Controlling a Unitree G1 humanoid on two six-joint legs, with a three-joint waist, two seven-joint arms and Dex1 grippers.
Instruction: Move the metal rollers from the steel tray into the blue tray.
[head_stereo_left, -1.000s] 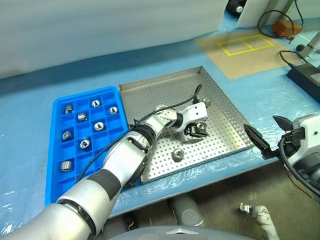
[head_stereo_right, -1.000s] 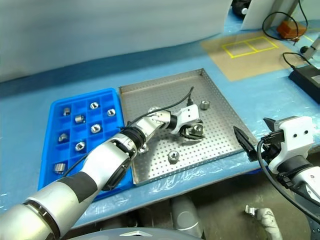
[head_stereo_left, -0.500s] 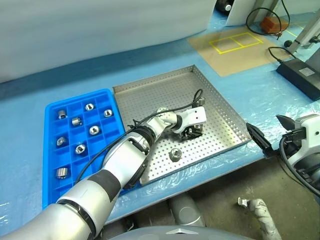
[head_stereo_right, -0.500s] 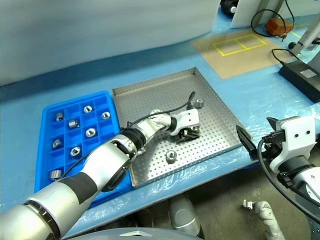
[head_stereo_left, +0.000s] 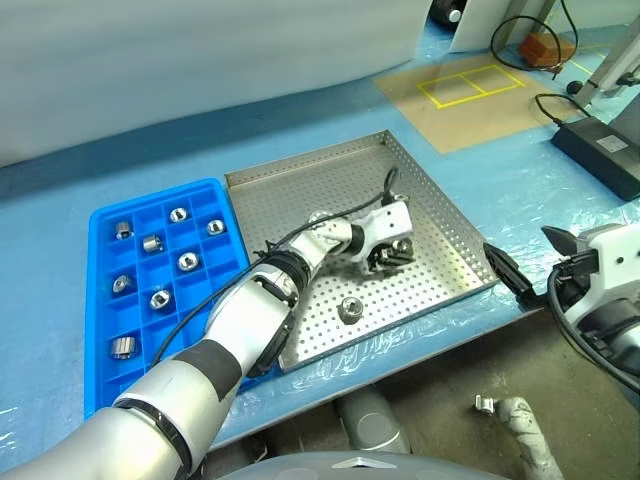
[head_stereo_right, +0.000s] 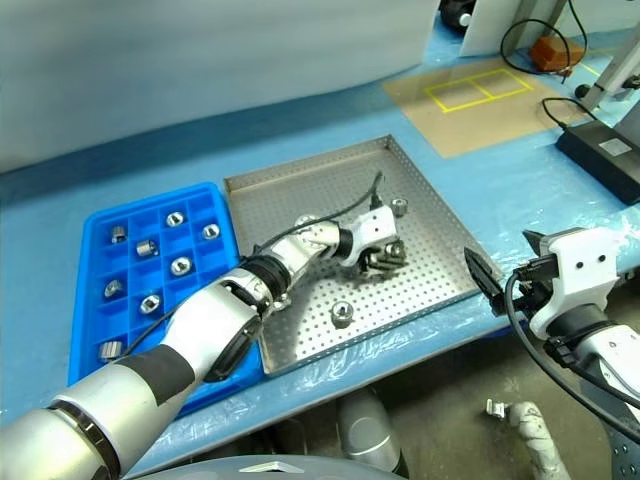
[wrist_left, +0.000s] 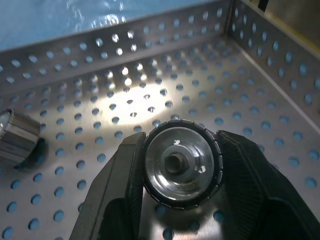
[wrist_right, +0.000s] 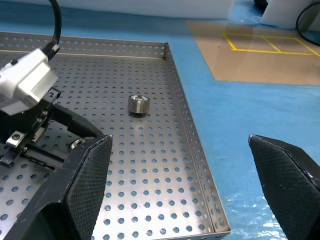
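your left gripper (wrist_left: 177, 167) is clamped on a roller (wrist_left: 179, 166) over the steel tray (head_stereo_left: 450, 225). your right gripper (wrist_right: 182, 180) is spread wide, empty, beside that tray's right rim.

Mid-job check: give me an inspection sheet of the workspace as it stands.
Surface: blue-covered table.
Job's things: steel tray holds two loose rollers; blue tray holds eight.
Clutter: nothing seen on the trays.
Tools: left tool shut on a metal roller over the steel tray; right tool open, beside the tray's edge.
Cables: black cable at far right.
Surroundings: yellow-taped brown board.
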